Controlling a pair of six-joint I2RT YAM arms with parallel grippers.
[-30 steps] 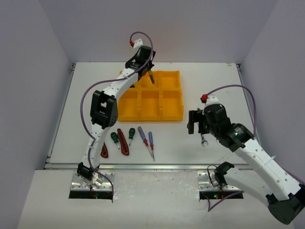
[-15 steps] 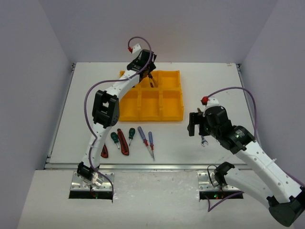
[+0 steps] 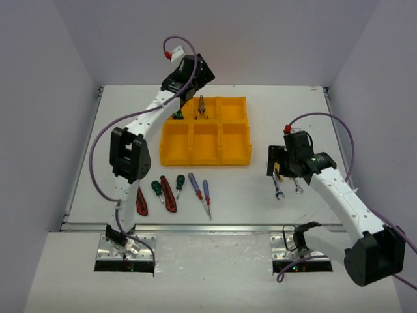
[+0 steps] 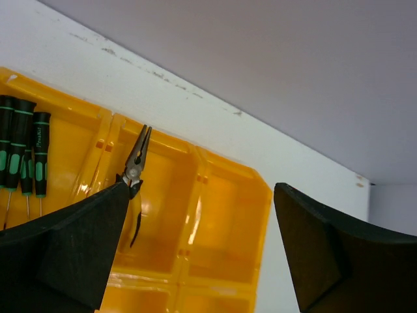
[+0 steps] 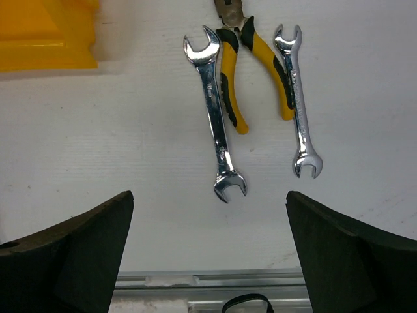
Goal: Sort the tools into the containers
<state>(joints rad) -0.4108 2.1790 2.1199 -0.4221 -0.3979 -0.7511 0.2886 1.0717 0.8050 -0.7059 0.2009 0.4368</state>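
Observation:
My left gripper (image 3: 184, 87) hangs open and empty above the far left of the yellow tray (image 3: 234, 160). In the tray's back middle compartment lie yellow-handled pliers (image 3: 202, 108) (image 4: 133, 167), nose toward the far wall. Slim dark green drivers (image 4: 23, 156) (image 3: 177, 115) fill the back left compartment. My right gripper (image 3: 279, 167) (image 5: 208, 195) is open above two silver wrenches (image 5: 215, 117) (image 5: 298, 104) and a second pair of yellow pliers (image 5: 267, 62) on the table, right of the tray. In the left wrist view my open left gripper (image 4: 201, 189) frames the tray wall (image 4: 195, 171).
In front of the tray lie two red-black knives (image 3: 142, 203) (image 3: 169, 194), two green screwdrivers (image 3: 156, 189) (image 3: 180, 184) and two purple ones (image 3: 194, 184) (image 3: 206, 195). The table's metal front edge (image 5: 195, 280) runs just below the wrenches. A tray corner (image 5: 45, 32) shows at the upper left of the right wrist view.
My left gripper opened, dropped the pliers into the back middle compartment and rose. The right gripper shifted right, over the wrenches.

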